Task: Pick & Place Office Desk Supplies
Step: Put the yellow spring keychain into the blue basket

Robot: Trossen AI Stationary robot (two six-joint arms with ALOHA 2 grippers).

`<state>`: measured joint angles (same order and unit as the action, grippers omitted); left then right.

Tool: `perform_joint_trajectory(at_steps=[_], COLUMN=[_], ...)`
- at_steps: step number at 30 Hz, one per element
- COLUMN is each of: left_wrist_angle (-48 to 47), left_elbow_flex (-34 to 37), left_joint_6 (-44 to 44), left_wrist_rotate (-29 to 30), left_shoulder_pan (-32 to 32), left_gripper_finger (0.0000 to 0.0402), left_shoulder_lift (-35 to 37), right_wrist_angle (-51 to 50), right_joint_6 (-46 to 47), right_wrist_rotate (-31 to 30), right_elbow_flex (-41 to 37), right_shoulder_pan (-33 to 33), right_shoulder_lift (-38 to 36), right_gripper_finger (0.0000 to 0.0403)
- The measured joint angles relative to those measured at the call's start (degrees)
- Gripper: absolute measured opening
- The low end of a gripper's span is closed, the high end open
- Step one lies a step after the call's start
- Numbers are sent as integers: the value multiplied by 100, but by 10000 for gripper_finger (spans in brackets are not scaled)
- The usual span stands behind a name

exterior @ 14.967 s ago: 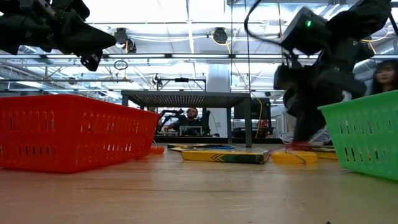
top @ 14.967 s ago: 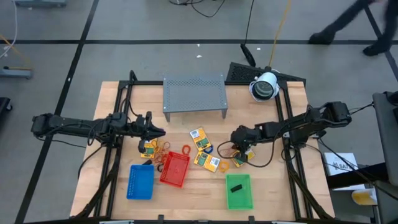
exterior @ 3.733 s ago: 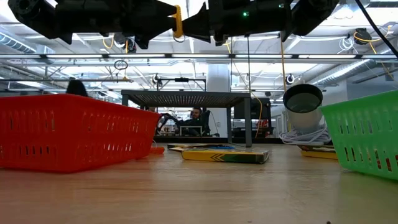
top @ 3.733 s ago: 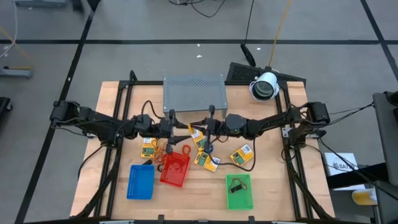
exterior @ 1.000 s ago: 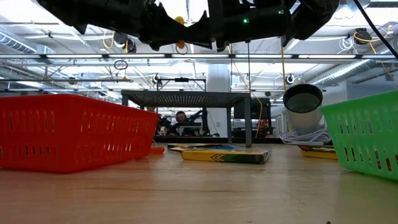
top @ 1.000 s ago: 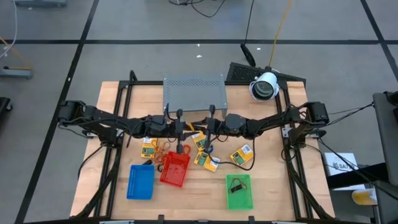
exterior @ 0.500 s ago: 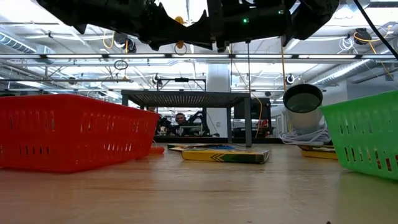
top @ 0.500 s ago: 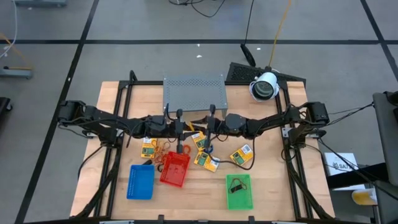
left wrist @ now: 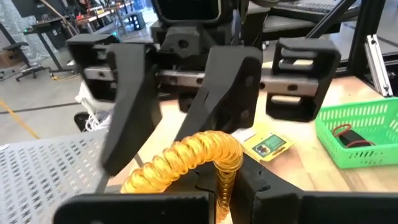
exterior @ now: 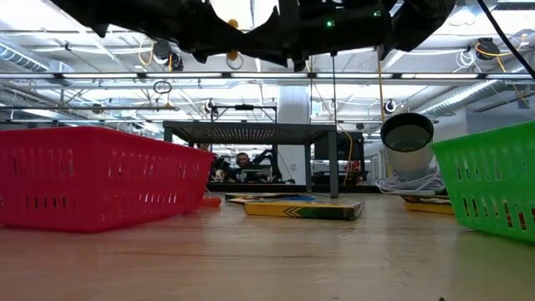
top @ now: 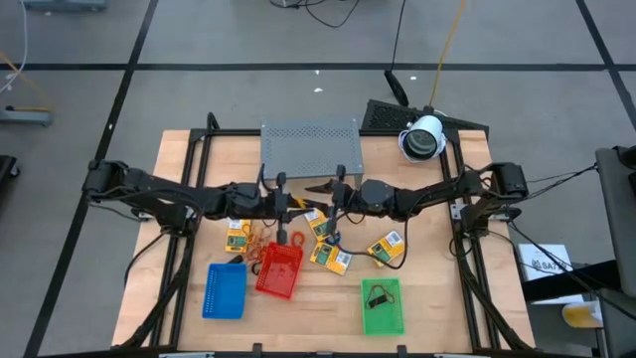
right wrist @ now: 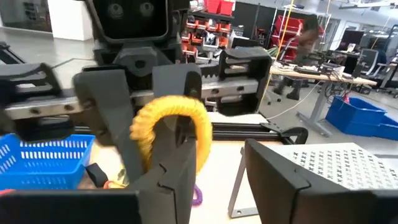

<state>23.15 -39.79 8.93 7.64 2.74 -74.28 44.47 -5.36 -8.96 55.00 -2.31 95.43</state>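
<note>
A yellow coiled band hangs high over the table's middle, where my two grippers meet tip to tip. My left gripper comes from the table's left and is shut on the band. My right gripper comes from the right and stands open; one of its fingers stands just in front of the loop. Whether that finger touches the band I cannot tell. Below them, yellow packets and orange bands lie flat on the wood. My left gripper pinches the yellow coiled band at one stretch of its loop between its two fingertips. The fingers reach out about level from the table's left. The rest of the loop arches beyond the fingers, lifted well clear of the table.
A blue tray, a red tray and a green tray with a dark item stand along the near side. The grey perforated rack stands at the far middle, with a white camera at the far right.
My right gripper has opened and let go of the yellow band; its fingers now stand spread apart. My left gripper has stayed shut on the band, which remains high over the table's middle.
</note>
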Motion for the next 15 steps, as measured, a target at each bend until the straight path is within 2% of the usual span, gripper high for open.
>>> perform_joint_trajectory(at_steps=[9, 15], left_wrist_angle=[-1023, -2323], left_elbow_flex=[0, -4], left_joint_6=[-84, -633], left_wrist_rotate=[163, -54], left_shoulder_pan=[0, 29], left_gripper_finger=[12, 12], left_shoulder_lift=[653, 1248], right_wrist_angle=[-458, -674], right_joint_6=[17, -11], right_wrist_rotate=[169, 102], right_elbow_flex=[-3, -2], right_shoulder_pan=[-22, -48], right_shoulder_lift=[-335, -452], right_gripper_finger=[132, 133])
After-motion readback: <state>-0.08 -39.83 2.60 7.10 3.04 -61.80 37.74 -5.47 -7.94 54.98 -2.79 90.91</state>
